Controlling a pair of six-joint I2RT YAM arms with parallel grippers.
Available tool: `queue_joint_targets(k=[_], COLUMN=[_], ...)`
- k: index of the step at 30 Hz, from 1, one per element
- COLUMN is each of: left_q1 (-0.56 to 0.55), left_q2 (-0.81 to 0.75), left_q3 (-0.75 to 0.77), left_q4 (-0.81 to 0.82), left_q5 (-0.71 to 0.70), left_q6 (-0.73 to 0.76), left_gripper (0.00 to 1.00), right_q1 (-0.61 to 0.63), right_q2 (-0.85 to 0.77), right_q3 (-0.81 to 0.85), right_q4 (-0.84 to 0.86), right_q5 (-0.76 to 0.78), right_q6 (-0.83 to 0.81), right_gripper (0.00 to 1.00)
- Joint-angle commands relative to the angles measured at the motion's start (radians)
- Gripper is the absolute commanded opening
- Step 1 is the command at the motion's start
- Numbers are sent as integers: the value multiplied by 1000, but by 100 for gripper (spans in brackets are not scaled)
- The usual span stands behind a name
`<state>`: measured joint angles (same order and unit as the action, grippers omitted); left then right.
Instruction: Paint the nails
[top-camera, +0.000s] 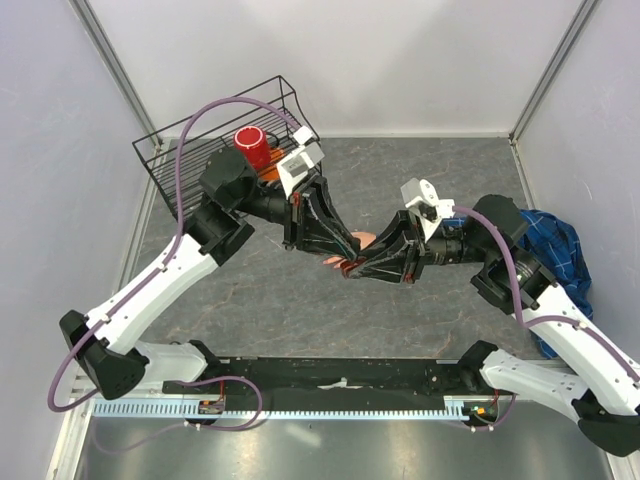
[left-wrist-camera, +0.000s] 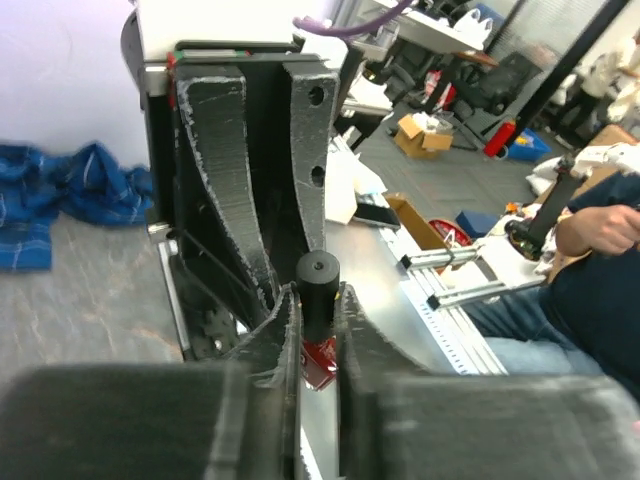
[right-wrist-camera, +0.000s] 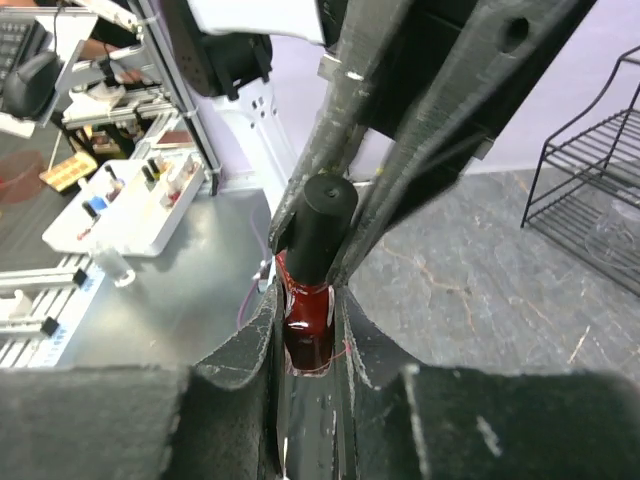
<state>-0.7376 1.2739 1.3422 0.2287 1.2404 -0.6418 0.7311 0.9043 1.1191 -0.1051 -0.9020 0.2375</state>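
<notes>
the nails: none can be made out in any view. only a peach strip of the fake hand (top-camera: 364, 238) shows on the table (top-camera: 250, 290), at mid-table directly under the point where your two grippers meet. some fingertips show just left of them. blue plaid cloth (top-camera: 556, 243) lies at the right, partly behind the right arm. whether it joins the hand cannot be told.

polish bottle (right-wrist-camera: 306, 335): glass body, dark red contents, held upright above the fake hand. its black cap (right-wrist-camera: 322, 222) is seated on the neck, and no brush is visible.

right gripper (top-camera: 349, 268): closed on the bottle body, with glass showing between the pads. left gripper (left-wrist-camera: 318, 308): opening at the cap from the opposite side, fingers nearly together.

step in hand, by judgement: opening the bottle. no painting can be confirmed.

next move, by judgement: you need to turn the cap with the left while the right keeps the body from spinning. then draw the brush straight up along the neck. a tilt risks polish falling on the fake hand below.

other containers: wire rack (top-camera: 170, 160) at the far left corner, holding a red cup (top-camera: 251, 146) with something orange beside it. a white tray (right-wrist-camera: 120, 205) off the table holds several small bottles, with contents too small to identify.
</notes>
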Motion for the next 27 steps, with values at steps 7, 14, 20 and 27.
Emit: queue_joint_targets(k=[7,14,20,27], left_q1=[17,3,-20,-31], left_q2=[-90,-116,-100,-45], left_q3=[170,150,159,187], left_q4=[-585,-548,-528,-537], left_q5=[-568,-769,-892,-874], left_q6=[392,341,327,311], left_gripper=[69,76,69,68], right_q1=[14,16,16,19], right_q2=[54,96,100,104], right_q3=[107,143,148,148], right_q4=[-109,-151,-153,-151], right_q5=[352,517,563,577], right_q6=[-139,-155,-155,-158], right_gripper=[0,0,0,0])
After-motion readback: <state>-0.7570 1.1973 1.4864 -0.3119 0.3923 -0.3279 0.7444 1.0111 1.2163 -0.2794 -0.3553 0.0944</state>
